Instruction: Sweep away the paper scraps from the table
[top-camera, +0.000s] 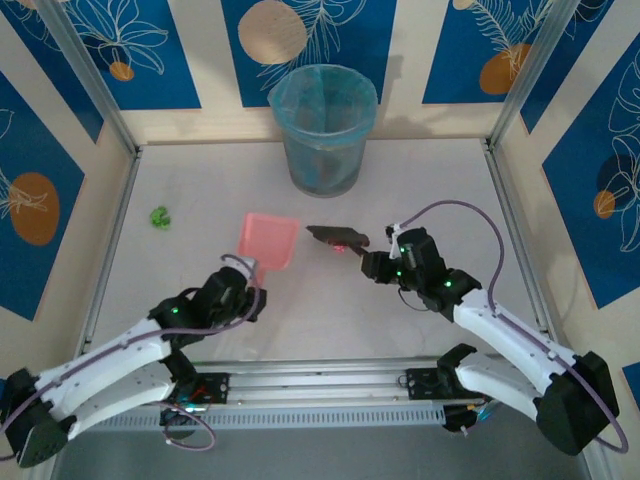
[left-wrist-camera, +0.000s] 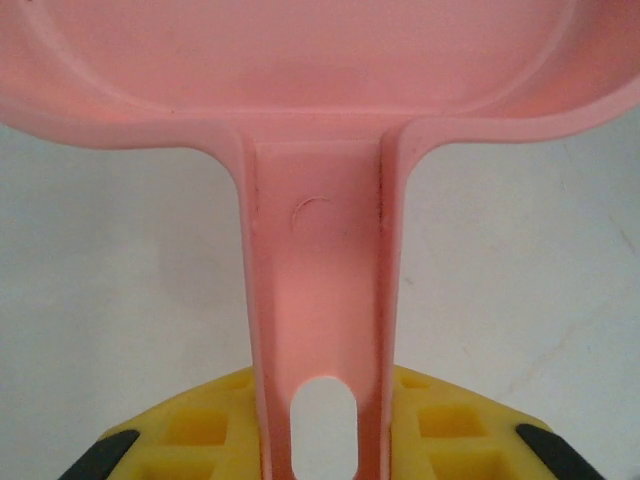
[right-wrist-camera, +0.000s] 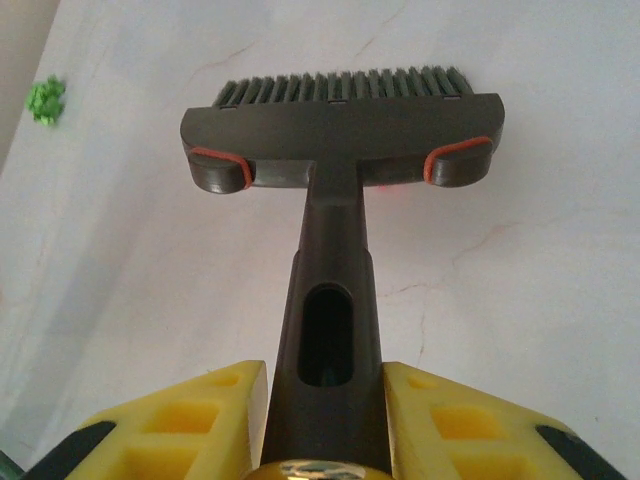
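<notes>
Nothing legible, whether writing, number or brand, shows anywhere. The dustpan (left-wrist-camera: 318, 250) carries only a small curved moulding mark on its handle (an arc, not a letter). The wall panels (top-camera: 100, 50) bear drawn leaves and round orange shapes rather than words.
</notes>
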